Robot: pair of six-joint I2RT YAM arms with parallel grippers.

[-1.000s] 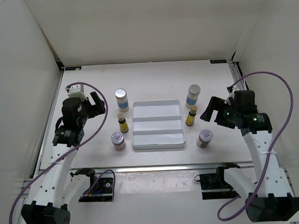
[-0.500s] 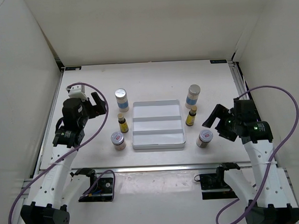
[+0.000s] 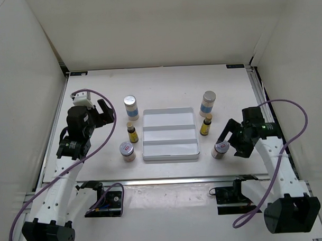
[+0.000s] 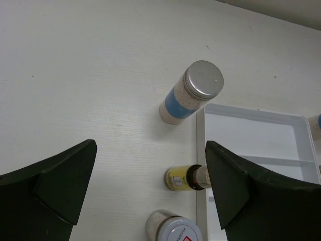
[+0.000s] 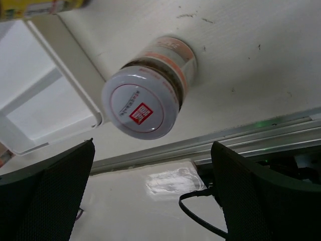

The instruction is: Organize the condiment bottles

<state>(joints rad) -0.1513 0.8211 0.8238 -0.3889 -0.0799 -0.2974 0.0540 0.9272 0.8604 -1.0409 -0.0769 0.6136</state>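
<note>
Six condiment bottles stand around a white tray (image 3: 170,159). On its left are a blue-labelled jar (image 3: 130,107), a small yellow bottle (image 3: 132,132) and a red-labelled jar (image 3: 127,151). On its right are another blue-labelled jar (image 3: 207,103), a yellow bottle (image 3: 206,125) and a red-labelled jar (image 3: 220,148). My left gripper (image 3: 107,113) hangs open left of the left row, holding nothing. My right gripper (image 3: 230,141) is open just right of the right red-labelled jar (image 5: 145,100), which sits ahead of the fingers, not between them.
The tray (image 4: 251,131) has three bare compartments split by two ridges. A metal rail (image 5: 225,138) runs along the table's near edge just past the right red-labelled jar. White walls close in the left, back and right sides.
My right arm has swung toward the near edge and in to the right red-labelled jar. The left arm has stayed put. No bottle has moved.
</note>
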